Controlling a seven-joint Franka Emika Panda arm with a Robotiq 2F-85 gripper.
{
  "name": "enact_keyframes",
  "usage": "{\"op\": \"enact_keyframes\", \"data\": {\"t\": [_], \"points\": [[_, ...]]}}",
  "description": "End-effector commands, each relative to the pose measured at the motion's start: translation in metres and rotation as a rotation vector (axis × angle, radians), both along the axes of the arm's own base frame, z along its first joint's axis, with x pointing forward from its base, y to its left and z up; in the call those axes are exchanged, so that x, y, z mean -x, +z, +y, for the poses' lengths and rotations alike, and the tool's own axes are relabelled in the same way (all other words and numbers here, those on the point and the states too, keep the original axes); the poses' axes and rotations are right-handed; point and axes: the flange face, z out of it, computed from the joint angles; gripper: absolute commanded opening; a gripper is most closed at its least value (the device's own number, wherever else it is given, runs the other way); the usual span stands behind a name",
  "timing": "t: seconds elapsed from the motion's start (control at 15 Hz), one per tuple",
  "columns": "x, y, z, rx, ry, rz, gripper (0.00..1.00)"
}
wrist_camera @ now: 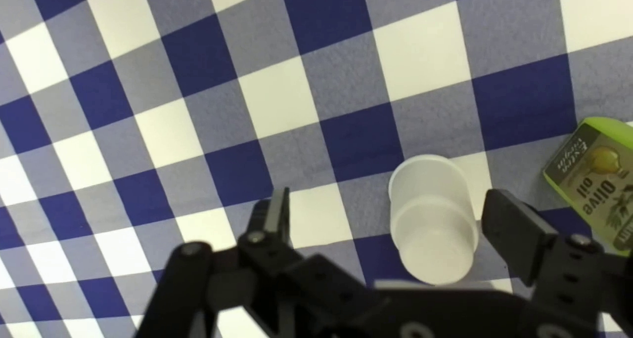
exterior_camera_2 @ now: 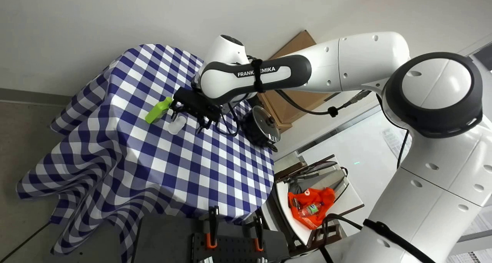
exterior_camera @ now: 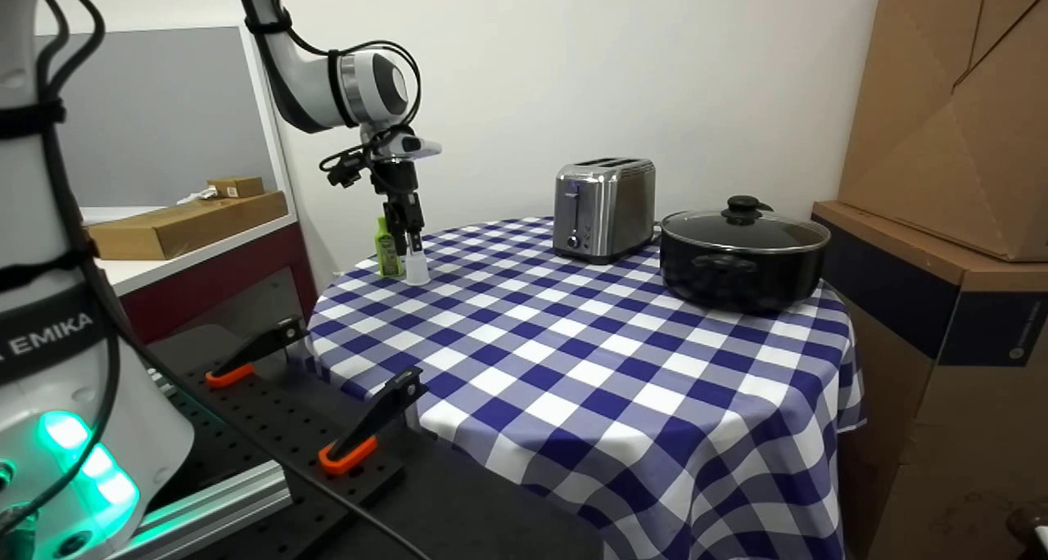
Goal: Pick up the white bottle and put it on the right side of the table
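Checked tablecloth bears white bottle below the hand.

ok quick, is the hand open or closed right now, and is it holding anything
Hand: open, jaws apart, holding nothing; the white bottle shows between them in the wrist view, not gripped.

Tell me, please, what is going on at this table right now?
A white robot arm is lined up for what looks like a pick. Its black two-finger gripper is open, and in the wrist view the small white cylindrical bottle shows between its spread jaws, not clamped. The bottle stands on the blue-and-white checked tablecloth, beside a green olive oil bottle. A silver metal toaster and a black pot with a see-through lid stand farther along the cloth.
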Motion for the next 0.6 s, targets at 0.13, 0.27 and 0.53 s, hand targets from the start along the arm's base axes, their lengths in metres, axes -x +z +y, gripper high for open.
{"op": "enact_keyframes", "data": {"t": [0.13,0.27,0.53], "points": [[-0.0068,-0.0152,0.0049,0.004,-0.01,-0.005,0.56],[-0.0088,-0.0172,0.0052,0.007,-0.01,-0.006,0.4],[-0.0144,-0.0134,0.003,0.001,-0.02,-0.015,0.08]]}}
